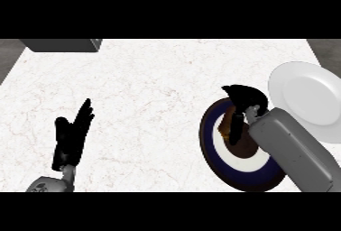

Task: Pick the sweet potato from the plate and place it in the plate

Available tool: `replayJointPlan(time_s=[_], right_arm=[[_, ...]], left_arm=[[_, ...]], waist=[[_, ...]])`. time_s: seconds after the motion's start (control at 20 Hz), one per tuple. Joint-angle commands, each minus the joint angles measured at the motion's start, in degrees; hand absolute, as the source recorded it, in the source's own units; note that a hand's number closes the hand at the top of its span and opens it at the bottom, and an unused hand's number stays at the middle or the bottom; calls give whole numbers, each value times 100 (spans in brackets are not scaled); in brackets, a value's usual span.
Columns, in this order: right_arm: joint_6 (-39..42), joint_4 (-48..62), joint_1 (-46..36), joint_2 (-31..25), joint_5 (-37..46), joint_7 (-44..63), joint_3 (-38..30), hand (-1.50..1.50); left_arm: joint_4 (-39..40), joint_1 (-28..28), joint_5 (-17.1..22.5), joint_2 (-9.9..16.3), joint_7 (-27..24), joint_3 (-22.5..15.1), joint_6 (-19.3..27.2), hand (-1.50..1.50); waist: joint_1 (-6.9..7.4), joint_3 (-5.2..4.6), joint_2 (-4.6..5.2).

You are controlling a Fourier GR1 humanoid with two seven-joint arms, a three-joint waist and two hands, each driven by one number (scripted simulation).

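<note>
While the white marble-patterned counter fills most of the head view, the action sits toward its right edge. A round plate with a dark blue rim, a white ring inside it and a brown centre lies near the counter's front right corner, and on it rests the brown, elongated sweet potato, lying lengthwise on the plate's inner area. The right hand, black and mounted on a grey forearm, hovers over the far end of the sweet potato, its fingers curled downward above the vegetable; whether they actually close round it cannot be told, since hand and forearm cover much of that end. The forearm itself crosses the right part of the blue-rimmed plate and hides it there.

Just beside that plate, further toward the counter's right edge, lies a plain white round plate, which carries nothing visible; its lower part is overlapped by the grey forearm.

Near the counter's front left corner, the left hand rests with its fingers straight and pointing up, well apart from both plates. At the counter's back left corner stands a grey box-like object, partly cut off by the view.
</note>
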Motion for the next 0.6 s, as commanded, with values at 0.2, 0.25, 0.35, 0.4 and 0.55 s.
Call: replayJointPlan(time_s=[0.2, 0.25, 0.35, 0.4, 0.55], right_arm=[[502, 84, 366, 268, 531, -159, -490, -150], [500, 407, 20, 628, 665, -20, -521, -150], [599, 427, 187, 471, 694, -256, -579, -150], [589, 848, -20, 526, 884, -574, -652, -150], [527, 545, 445, 680, 1116, -466, -662, -150]], left_arm=[[-23, 17, -237, -192, 85, 178, -173, 0], [170, 150, -318, -327, -236, 182, -97, 0], [-505, 758, -278, -184, -181, 51, -278, 0], [86, 259, -223, -205, -457, 351, -393, 0], [131, 54, -315, -293, -40, 458, -308, 0]], waist=[[-33, 2, -7], [-12, 1, -2], [11, 2, -7], [2, 1, 4], [-28, 1, 0]])
